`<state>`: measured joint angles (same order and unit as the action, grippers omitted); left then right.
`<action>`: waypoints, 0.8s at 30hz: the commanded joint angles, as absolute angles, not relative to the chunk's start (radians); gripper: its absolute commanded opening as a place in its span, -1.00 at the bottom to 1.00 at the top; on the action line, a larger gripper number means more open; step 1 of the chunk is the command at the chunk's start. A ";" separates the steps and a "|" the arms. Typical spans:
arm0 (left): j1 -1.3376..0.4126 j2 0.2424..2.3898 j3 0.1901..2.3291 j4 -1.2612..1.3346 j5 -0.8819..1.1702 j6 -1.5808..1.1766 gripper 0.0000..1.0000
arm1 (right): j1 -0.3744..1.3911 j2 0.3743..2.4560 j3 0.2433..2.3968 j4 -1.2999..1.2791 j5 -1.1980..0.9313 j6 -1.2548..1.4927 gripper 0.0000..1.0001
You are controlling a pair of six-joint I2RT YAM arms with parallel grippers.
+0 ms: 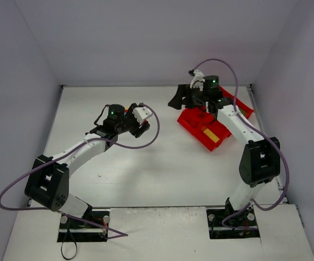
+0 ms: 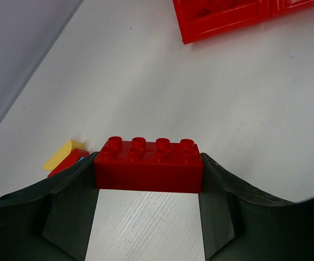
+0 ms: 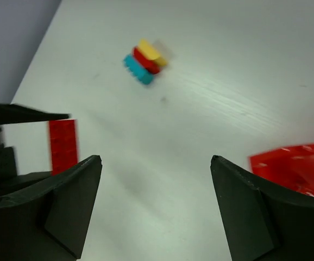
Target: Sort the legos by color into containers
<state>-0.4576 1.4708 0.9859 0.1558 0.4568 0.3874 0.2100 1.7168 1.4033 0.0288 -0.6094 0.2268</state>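
Observation:
A red lego with eight studs is clamped by its two ends between the fingers of my left gripper, which is shut on it above the table. From overhead, the left gripper hangs over the middle of the table, left of the red tray of containers. A yellow label lies flat on the tray's near face. My right gripper is open with only bare table between its fingers; it hovers by the tray's far left corner. The held lego also shows in the right wrist view.
A small heap of yellow, red and cyan legos lies on the white table beyond the right gripper, and shows beside the left finger too. The tray's edge sits at the right. Grey walls close in the table.

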 commanded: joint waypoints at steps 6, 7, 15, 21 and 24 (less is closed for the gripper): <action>-0.518 1.454 1.043 0.305 0.503 0.445 -0.88 | 0.400 1.672 1.414 0.182 -0.730 0.288 0.58; -0.520 1.453 1.043 0.308 0.502 0.443 -0.88 | 0.409 1.677 1.411 0.192 -0.730 0.291 0.58; -0.526 1.434 1.016 0.390 0.492 0.394 -0.88 | 0.469 1.683 1.393 0.212 -0.735 0.301 0.59; -0.526 1.422 1.006 0.410 0.488 0.379 -0.88 | 0.491 1.687 1.371 0.212 -0.739 0.296 0.59; -0.526 1.416 1.000 0.419 0.494 0.370 -0.88 | 0.502 1.693 1.362 0.212 -0.739 0.296 0.57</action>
